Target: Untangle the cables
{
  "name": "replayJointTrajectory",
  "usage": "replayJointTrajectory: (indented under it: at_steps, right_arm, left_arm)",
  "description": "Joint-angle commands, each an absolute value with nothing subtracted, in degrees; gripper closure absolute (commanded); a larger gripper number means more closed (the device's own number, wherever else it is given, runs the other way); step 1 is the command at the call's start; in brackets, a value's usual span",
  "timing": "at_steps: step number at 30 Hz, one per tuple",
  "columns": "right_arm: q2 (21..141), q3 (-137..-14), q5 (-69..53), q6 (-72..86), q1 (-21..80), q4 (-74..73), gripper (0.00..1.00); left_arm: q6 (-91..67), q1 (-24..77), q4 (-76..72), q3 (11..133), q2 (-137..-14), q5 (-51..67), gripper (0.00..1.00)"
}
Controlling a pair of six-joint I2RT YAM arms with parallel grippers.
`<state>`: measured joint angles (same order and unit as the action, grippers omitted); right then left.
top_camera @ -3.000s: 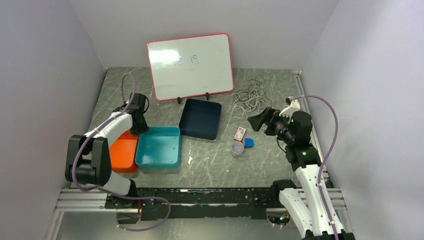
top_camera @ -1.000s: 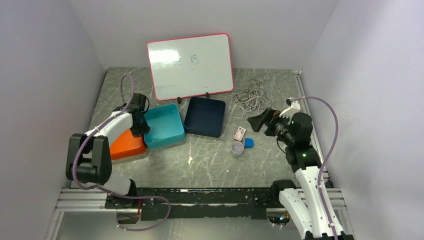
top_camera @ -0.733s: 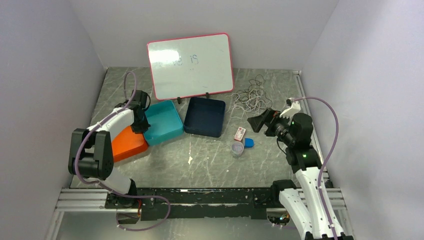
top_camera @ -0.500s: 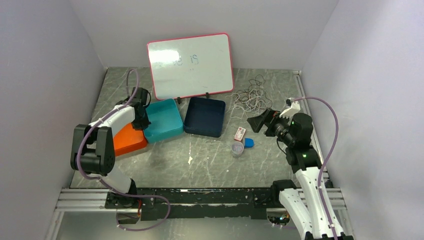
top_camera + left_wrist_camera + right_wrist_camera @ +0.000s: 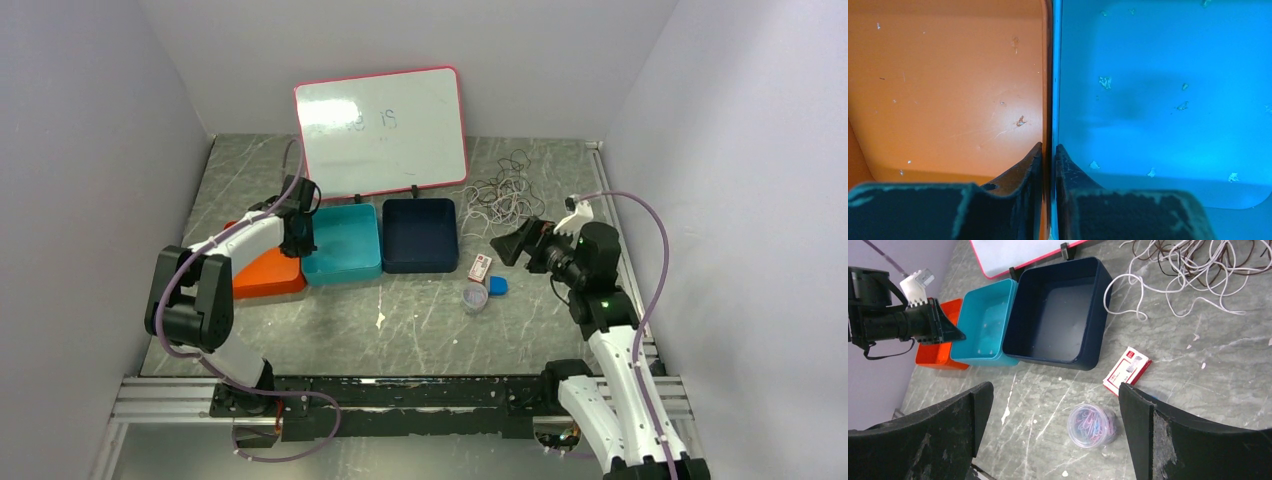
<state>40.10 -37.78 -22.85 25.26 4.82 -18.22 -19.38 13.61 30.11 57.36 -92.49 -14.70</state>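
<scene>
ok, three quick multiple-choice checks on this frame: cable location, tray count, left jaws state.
1. Where do the cables lie? A) inside a tray B) on the table, right of the whiteboard C) by the arm bases
2. How many trays? A) two B) four C) three
3. The left gripper is: A) shut on the teal tray's wall B) open above the table C) holding a tub

Answers: 1 B, loose pile beside the whiteboard; 2 C, orange tray, teal tray, navy tray in a row; 3 A, jaws pinch the teal rim.

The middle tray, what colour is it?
Teal; the middle tray shows best in the top external view.
</scene>
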Motion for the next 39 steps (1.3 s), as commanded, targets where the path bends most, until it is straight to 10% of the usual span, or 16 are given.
replayJointTrajectory:
  at_steps: [1, 15, 39]
  right_arm:
    - [42.6, -36.5, -25.7, 23.5, 4.4, -16.2, 0.0]
    - [69.7, -42.6, -9.1, 23.3, 24.9, -9.3, 0.0]
    - [98.9, -60.3, -14.2, 15.3, 25.7, -1.3, 0.0]
  left_arm:
    - [-17.1, 14.5, 26.0, 58.5, -92.8, -13.3, 0.83]
    - [-16.7, 14.6, 24.2, 58.8, -91.9, -11.3, 0.8]
    - [-19.7, 14.6, 22.9, 58.7, -93.6, -8.7, 0.79]
